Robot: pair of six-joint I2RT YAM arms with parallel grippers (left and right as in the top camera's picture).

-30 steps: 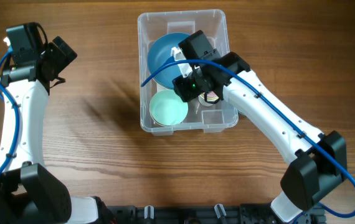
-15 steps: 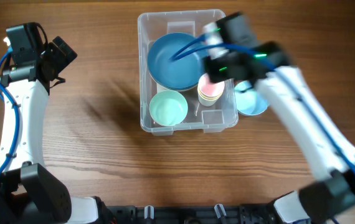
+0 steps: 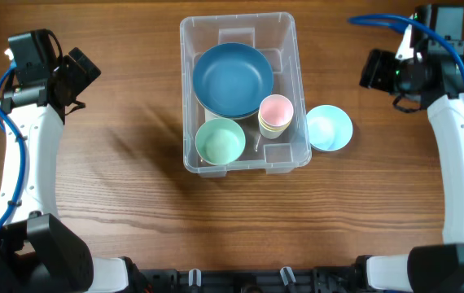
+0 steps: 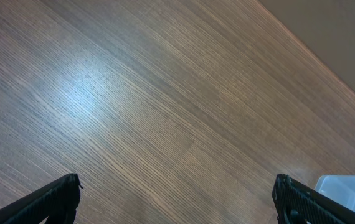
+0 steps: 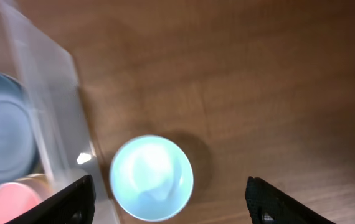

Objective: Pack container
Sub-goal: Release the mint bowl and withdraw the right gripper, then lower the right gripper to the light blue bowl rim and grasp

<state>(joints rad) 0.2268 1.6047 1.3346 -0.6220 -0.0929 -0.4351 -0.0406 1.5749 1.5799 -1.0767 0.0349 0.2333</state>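
Wood-grain table (image 3: 134, 203) filled the whole scene, its boards running side to side under everything. Both arms stood back from the middle: the left arm (image 3: 28, 155) rose along the left edge and the right arm (image 3: 458, 155) along the right edge, each white with a blue cable looped at its side.

Between them, at the far centre of the table, sat the container (image 3: 236, 32), clear, with its long sides running away from the robot. Neither arm touched it. From the left wrist only one pale corner of it showed at the lower right.

Inside, a dark blue bowl (image 3: 233, 79) took up the far half, nearly spanning the width. A green bowl (image 3: 220, 141) sat in the near left corner, its rim just beside the dark one. Outside, a pale blue bowl (image 3: 329, 128) stood upright on the table against the container's right wall, touching it or nearly so.

The left gripper (image 4: 176, 186) hung over bare wood, well apart from the container, fingers spread wide with nothing between them. The right gripper (image 5: 170, 183) hung beyond and to the right of the pale blue bowl, its fingers (image 5: 78, 196) also wide and empty.

Smallest were the cups in the near right part of the container: a pink cup (image 3: 276, 110) nested in a yellow cup (image 3: 266, 129), just beside the green bowl.
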